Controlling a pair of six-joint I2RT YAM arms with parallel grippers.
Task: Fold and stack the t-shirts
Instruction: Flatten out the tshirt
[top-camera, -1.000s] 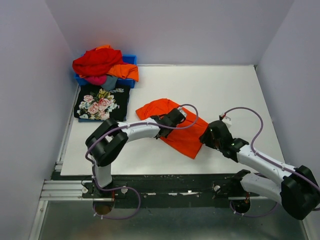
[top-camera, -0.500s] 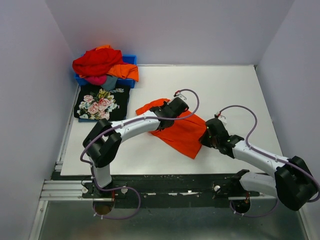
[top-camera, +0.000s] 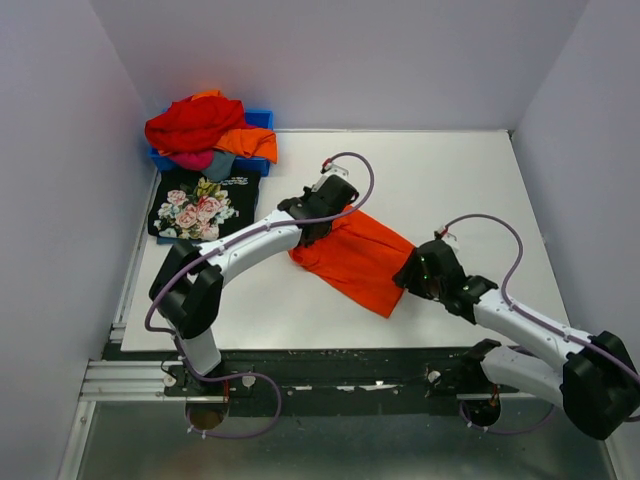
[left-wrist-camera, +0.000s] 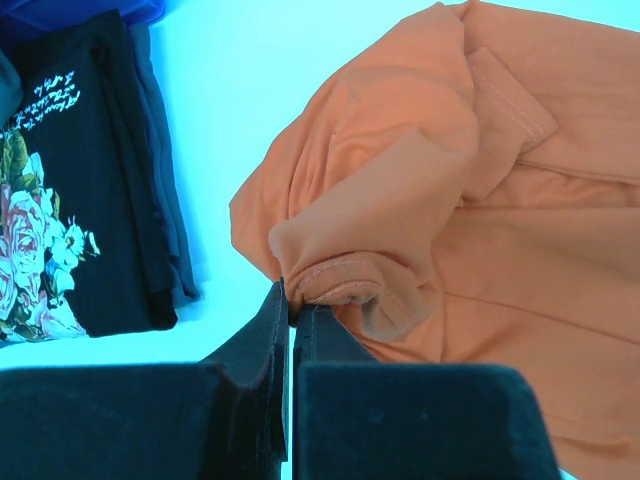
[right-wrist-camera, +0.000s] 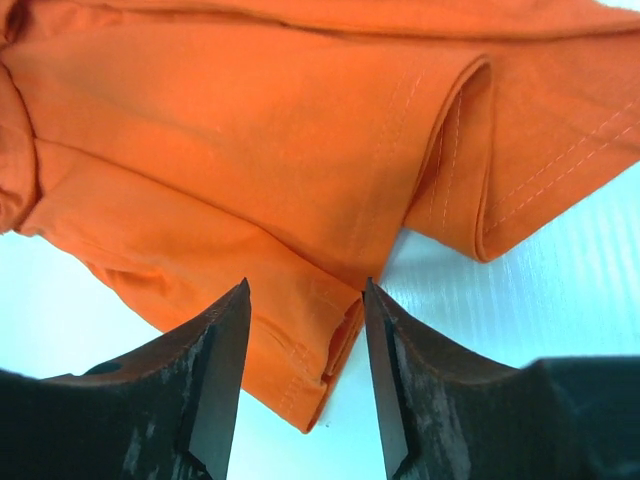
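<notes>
orange t-shirt | left end effector: on it | right end effector: at edge

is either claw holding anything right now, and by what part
Left claw is shut on the orange t-shirt, pinching a bunched, stitched hem fold. Right claw is open astride another hem of it, gripping nothing.

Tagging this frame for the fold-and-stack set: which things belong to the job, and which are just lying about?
Job:
- orange t-shirt, bunched hem pinched by the left gripper, jaws shut
- right gripper, jaws open over that shirt's edge
- black rose-print t-shirt, folded
- heap of unfolded t-shirts, red, orange, pink, grey

Lying about:
- blue bin under the heap
- table
</notes>
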